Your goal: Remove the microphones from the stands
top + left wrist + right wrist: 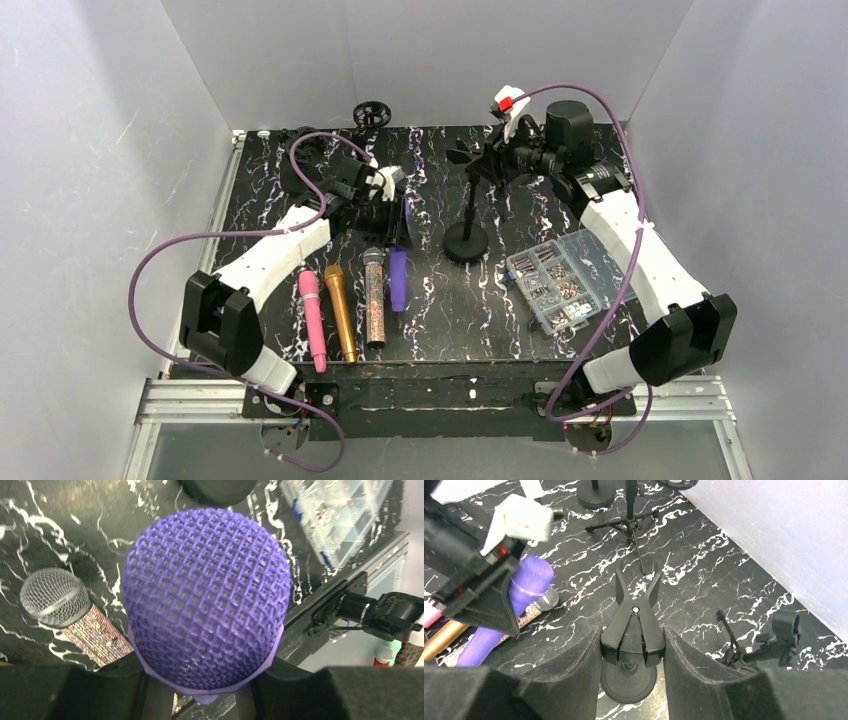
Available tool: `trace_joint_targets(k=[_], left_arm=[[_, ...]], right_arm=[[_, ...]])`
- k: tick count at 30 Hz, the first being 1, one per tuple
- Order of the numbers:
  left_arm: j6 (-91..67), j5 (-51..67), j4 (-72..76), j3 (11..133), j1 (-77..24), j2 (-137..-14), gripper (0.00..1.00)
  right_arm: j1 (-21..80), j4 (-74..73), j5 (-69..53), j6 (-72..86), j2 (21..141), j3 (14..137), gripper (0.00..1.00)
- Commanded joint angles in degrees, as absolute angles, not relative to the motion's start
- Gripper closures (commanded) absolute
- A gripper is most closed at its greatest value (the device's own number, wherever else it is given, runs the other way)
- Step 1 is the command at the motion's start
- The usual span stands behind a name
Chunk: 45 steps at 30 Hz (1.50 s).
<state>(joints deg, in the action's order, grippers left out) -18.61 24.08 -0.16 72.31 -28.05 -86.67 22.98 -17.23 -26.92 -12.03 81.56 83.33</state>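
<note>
Marbled tabletop (450,310) — left claw (398,222) grips purple microphone (207,595) beside glitter mic (374,300); right claw (631,647) clamps stand clip (634,622).

The purple microphone (206,597) is showing a matt mesh head; the clip (633,630) is looking matt black plastic; the surface (450,320) is gleaming glossily.

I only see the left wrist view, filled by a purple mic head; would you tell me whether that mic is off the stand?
Observer: Yes, the purple mic is away from the stand, whose clip is empty.
Operator: Where is the right gripper?
Observer: Shut on that clip.
Operator: What lies beside the silver mic?
Observer: A gold mic and a pink mic, on its left.
</note>
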Motion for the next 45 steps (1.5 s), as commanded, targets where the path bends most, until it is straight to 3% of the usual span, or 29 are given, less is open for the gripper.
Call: trace_joint_targets(k=[1, 21, 45], left_arm=[[-22.2, 22.2, -3.8, 69.8, -28.7, -88.0, 1.00], [-26.0, 19.4, -4.8, 66.9, -31.9, -94.9, 1.00], [-31.1, 13.6, -11.7, 70.4, -35.5, -102.3, 0.99]], right_arm=[[23.0, -8.7, -26.9, -10.9, 82.6, 87.8, 0.99], [22.9, -7.4, -26.9, -12.4, 97.4, 102.9, 0.99], [22.9, -8.2, -26.3, -13.3, 90.7, 94.7, 0.99]])
